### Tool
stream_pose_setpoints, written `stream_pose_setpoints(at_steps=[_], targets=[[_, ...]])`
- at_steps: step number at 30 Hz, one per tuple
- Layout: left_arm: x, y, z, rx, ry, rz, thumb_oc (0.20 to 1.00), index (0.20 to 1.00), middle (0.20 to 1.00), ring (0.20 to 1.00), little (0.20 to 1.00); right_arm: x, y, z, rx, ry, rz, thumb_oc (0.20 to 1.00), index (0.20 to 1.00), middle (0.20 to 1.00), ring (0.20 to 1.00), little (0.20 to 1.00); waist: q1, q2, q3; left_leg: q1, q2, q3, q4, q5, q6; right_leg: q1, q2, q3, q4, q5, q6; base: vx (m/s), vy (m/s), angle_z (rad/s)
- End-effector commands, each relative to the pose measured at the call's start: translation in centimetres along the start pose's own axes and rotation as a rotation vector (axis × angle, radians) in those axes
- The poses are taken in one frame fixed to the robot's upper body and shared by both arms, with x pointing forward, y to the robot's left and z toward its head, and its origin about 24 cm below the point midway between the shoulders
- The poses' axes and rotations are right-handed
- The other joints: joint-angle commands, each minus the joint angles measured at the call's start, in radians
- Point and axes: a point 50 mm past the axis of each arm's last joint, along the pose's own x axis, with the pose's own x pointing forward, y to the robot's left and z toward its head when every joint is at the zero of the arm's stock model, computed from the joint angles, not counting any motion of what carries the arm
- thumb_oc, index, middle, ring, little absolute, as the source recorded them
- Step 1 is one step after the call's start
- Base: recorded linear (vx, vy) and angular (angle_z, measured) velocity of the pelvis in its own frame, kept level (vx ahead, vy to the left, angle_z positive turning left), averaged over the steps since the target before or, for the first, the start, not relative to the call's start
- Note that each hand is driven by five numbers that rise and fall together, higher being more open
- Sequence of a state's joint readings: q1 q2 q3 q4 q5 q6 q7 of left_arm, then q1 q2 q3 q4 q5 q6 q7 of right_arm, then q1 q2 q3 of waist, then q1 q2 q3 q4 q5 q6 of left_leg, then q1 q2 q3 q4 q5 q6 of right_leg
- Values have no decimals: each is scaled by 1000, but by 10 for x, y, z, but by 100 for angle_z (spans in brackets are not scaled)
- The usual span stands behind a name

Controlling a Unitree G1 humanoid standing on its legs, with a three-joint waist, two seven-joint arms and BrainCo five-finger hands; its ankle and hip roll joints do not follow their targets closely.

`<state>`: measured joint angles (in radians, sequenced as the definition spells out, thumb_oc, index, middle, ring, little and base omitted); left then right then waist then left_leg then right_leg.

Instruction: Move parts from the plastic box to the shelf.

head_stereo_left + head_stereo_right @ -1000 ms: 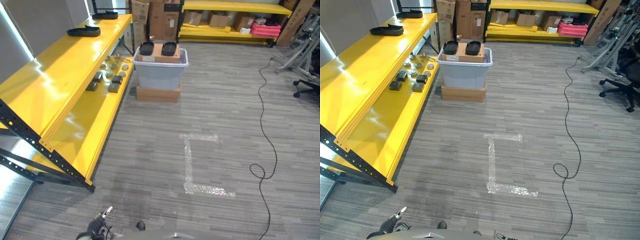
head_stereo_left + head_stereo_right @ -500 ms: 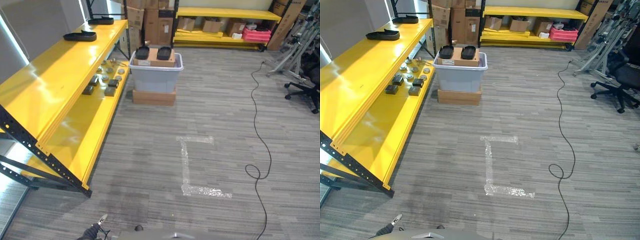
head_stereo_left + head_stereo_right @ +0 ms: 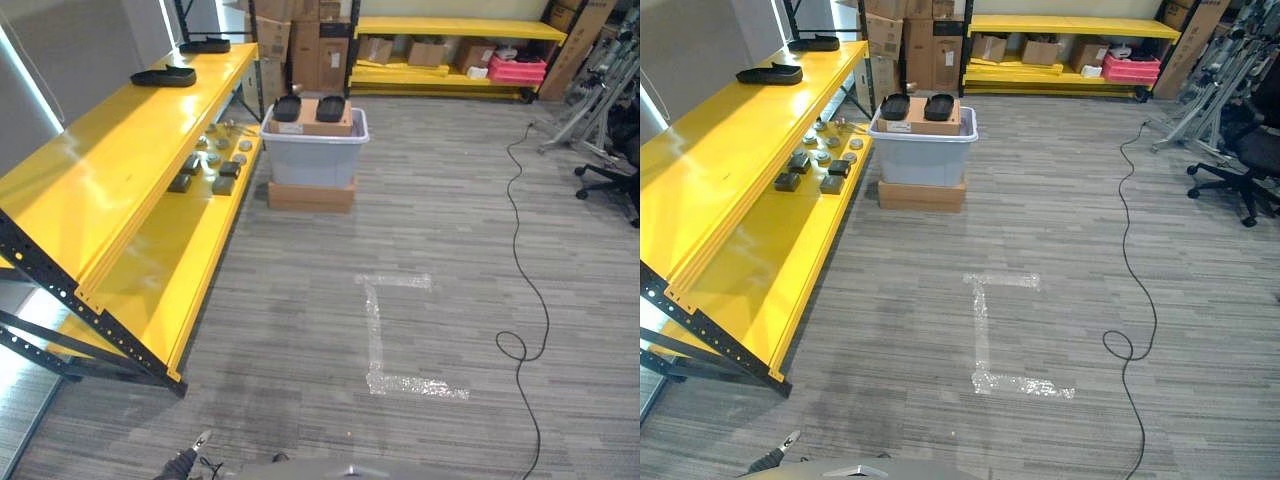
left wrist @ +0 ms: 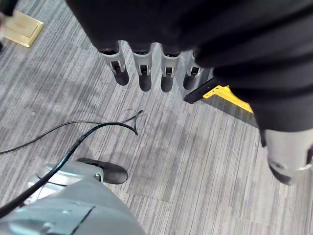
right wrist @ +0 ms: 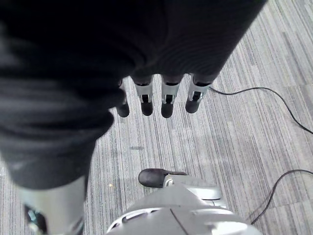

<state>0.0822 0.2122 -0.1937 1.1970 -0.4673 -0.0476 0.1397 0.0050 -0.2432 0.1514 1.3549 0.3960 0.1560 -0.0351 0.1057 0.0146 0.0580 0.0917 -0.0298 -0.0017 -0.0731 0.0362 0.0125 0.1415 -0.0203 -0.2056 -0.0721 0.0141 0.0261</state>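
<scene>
On my far left runs the yellow shelf [image 3: 120, 190], its lower tier carrying a cluster of small dark and round parts [image 3: 212, 165], its upper tier two black tray-like pieces [image 3: 165, 76]. Just past the shelf's end, well ahead of me, the grey plastic box [image 3: 315, 148] stands on a flat cardboard carton [image 3: 310, 194]; a cardboard piece and two black parts [image 3: 308, 106] rest across its rim. What lies deeper inside I cannot tell.

My left hand [image 4: 146, 68] hangs at my side over the floor, fingers straight and relaxed, holding nothing. My right hand [image 5: 161, 98] hangs likewise, fingers loose and empty.

I judge the step in hand is the walk up to the box. I'd keep the box centred, pass left of the tape mark [image 3: 395, 335] on the floor, stay clear of the black cable [image 3: 525, 250] at right, and stop square with the box within reach before raising either arm.
</scene>
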Motion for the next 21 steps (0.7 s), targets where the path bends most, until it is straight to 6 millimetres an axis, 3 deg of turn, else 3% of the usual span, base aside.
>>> stream_pose_setpoints(at_steps=[1, 9, 12, 15, 16, 18, 20, 21], targets=[[3, -12, 22, -31, -74, 4, 1000, 1000, 1000, 1000, 1000, 0, -5, 7, 21, -17, -40, 1000, 1000, 1000, 1000, 1000, 32, -26, 7, 2, -3, 56, 37, -69, -6, -30, -71, 5, 9, 32, 101, 32, 21, 1], [3, -12, 35, 5, -128, -17, 1000, 1000, 1000, 1000, 1000, -2, -9, 27, 130, -85, -35, 1000, 1000, 1000, 1000, 1000, 46, -22, 17, -13, -27, 31, 81, -90, 16, -46, -95, 13, 67, 14, 105, 71, 83, -1], [3, -12, 38, 57, -139, -25, 1000, 1000, 1000, 1000, 1000, -3, -7, 36, 170, -124, -7, 1000, 1000, 1000, 1000, 1000, 28, -12, 45, -31, -50, 8, 127, -114, 61, -119, -116, 48, 242, -6, 109, 73, 174, -4], [4, -11, 46, 62, -164, -27, 1000, 1000, 1000, 1000, 1000, -5, -1, 49, 186, -181, 25, 1000, 1000, 1000, 1000, 1000, 9, 0, 90, -54, -72, -3, 177, -133, 108, -277, -136, 67, 497, 56, 138, -7, 125, -7], [4, -11, 46, 62, -164, -28, 1000, 1000, 1000, 1000, 1000, -6, -1, 50, 188, -184, 27, 1000, 1000, 1000, 1000, 1000, 9, -2, 91, -57, -75, -2, 181, -134, 110, -287, -138, 70, 508, 59, 140, -16, 120, -3], [4, -10, 51, 57, -178, -39, 1000, 1000, 1000, 1000, 1000, -7, 2, 58, 196, -224, 52, 1000, 1000, 1000, 1000, 1000, 4, 17, 119, -75, -79, 0, 225, -149, 132, -397, -144, 72, 694, 107, 134, 29, 112, 8], [3, -9, 55, 32, -185, -37, 1000, 1000, 1000, 1000, 1000, -10, 5, 67, 185, -261, 76, 1000, 1000, 1000, 1000, 1000, 3, 7, 139, -87, -100, 3, 257, -174, 142, -455, -164, 41, 654, 168, 145, 201, -70, -43], [4, -6, 58, 28, -194, -31, 1000, 1000, 1000, 1000, 1000, -11, 8, 72, 174, -283, 97, 1000, 1000, 1000, 1000, 1000, -3, -28, 149, -82, -128, -4, 283, -211, 133, -444, -173, 20, 477, 215, 168, 353, -257, -56]])
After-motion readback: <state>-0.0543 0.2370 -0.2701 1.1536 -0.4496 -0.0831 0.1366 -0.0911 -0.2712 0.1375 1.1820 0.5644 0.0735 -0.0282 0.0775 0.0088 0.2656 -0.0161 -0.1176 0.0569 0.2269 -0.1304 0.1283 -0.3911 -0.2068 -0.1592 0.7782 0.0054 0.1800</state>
